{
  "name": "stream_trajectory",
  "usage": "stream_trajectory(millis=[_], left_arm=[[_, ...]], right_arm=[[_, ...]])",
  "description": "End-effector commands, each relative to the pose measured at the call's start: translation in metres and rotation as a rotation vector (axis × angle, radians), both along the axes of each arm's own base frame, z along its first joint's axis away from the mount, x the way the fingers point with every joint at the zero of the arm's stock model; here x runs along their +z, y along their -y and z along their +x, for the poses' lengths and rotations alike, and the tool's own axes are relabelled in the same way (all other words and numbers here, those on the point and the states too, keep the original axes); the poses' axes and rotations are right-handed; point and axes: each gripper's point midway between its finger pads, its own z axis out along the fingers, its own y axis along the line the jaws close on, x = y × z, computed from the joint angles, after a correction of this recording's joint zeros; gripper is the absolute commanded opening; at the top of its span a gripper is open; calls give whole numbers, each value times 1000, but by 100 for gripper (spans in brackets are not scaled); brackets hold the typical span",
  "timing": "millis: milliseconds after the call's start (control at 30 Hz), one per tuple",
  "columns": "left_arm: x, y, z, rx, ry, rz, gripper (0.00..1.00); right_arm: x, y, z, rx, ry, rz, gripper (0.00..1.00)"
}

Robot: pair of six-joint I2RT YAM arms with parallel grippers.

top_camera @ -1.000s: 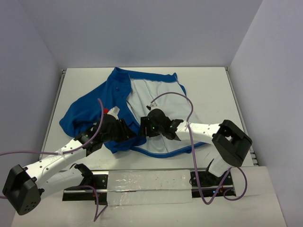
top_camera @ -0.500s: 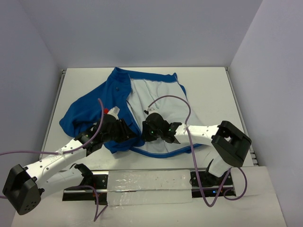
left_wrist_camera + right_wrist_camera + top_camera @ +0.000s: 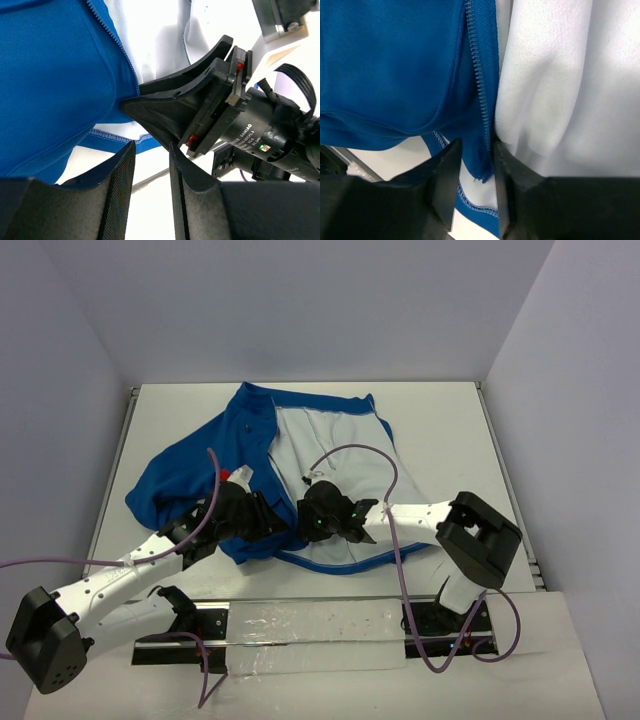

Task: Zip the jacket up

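Shifted lower and nearer since a second ago, the right gripper [image 3: 477,150] now sits at the near end of the toothed zipper edge [image 3: 481,100] of the royal-blue soft fabric jacket [image 3: 200,475], which lies open, white lining up, on the white table [image 3: 440,430]. Its fingers stand partly apart, closely flanking that zipper end; whether they pinch it cannot be told. Just left, the left gripper [image 3: 152,150] hovers at the jacket's near hem, narrowly parted, nothing between.

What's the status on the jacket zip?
Left gripper open, beside the blue hem. Right gripper open, straddling the bottom end of the zipper. Jacket unzipped, white lining showing. Grippers crowd each other.
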Motion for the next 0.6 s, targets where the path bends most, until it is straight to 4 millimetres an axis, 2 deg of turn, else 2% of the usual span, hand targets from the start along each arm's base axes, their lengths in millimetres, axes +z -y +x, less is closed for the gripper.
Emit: stream_trajectory(millis=[0, 33, 133, 267, 333, 433, 567], left_arm=[[13, 5, 5, -6, 46, -37, 40], [13, 6, 5, -6, 46, -40, 40], [13, 6, 4, -4, 39, -49, 40], [14, 9, -3, -23, 24, -85, 41], [18, 11, -7, -32, 24, -143, 43], [34, 16, -11, -63, 47, -281, 53], [54, 17, -14, -102, 100, -387, 67]], right_arm=[[15, -12, 6, 0, 36, 32, 35], [16, -12, 6, -1, 35, 34, 29], [22, -11, 5, -4, 41, 49, 0], [47, -14, 1, 24, 64, 110, 0], [67, -17, -5, 60, 80, 169, 0], [108, -18, -12, 106, 143, 269, 0], [144, -16, -14, 139, 207, 348, 0]])
